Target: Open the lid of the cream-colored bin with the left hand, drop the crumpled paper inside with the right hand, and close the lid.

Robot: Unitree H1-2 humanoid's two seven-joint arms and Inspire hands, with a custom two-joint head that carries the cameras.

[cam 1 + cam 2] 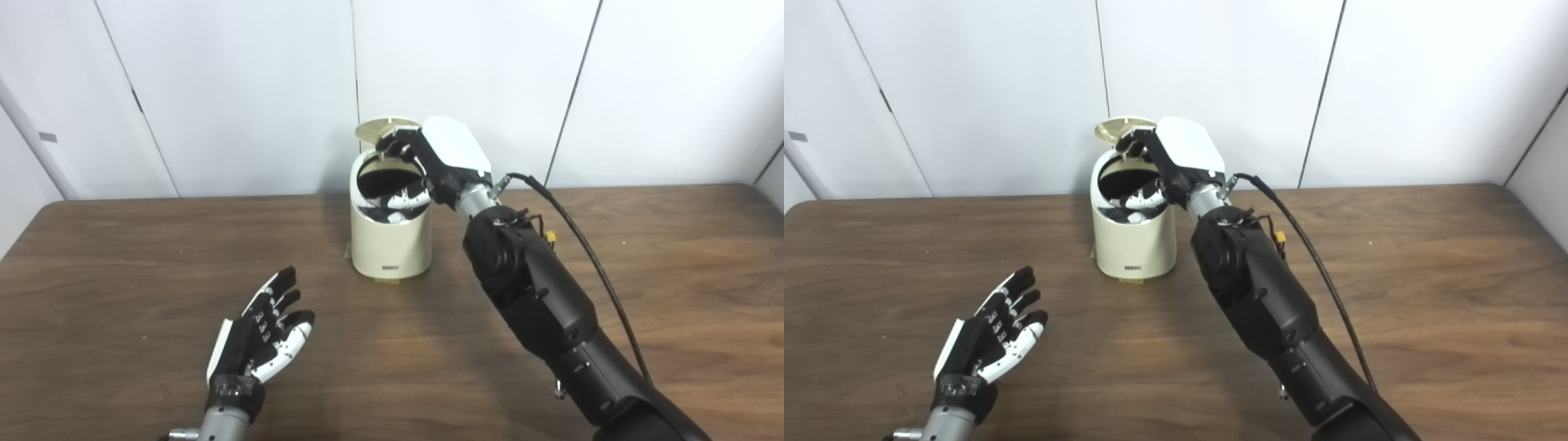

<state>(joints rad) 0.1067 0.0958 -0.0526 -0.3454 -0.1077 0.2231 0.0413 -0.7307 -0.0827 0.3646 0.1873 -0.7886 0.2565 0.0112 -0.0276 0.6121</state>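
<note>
Bin (391,245): cream-coloured, upright at the centre of the frame, toward the far edge of the brown wooden surface (122,257); its mouth is uncovered and dark inside.
Lid (381,127): tipped up and back at the top rear of the bin, just left of the right hand.
Right hand (429,162): over the bin's mouth at centre, white back facing up; upper fingers (392,146) curled near the lid's edge, lower ones reaching down into the opening; whether it grips anything cannot be told.
Paper: no separate ball can be made out; the opening is only partly hidden by the fingers.
Left hand (992,334): lower left of the frame, well apart from the bin; palm turned inward, fingers spread, holding nothing.
Cable (588,245): black, running along the right arm.
</note>
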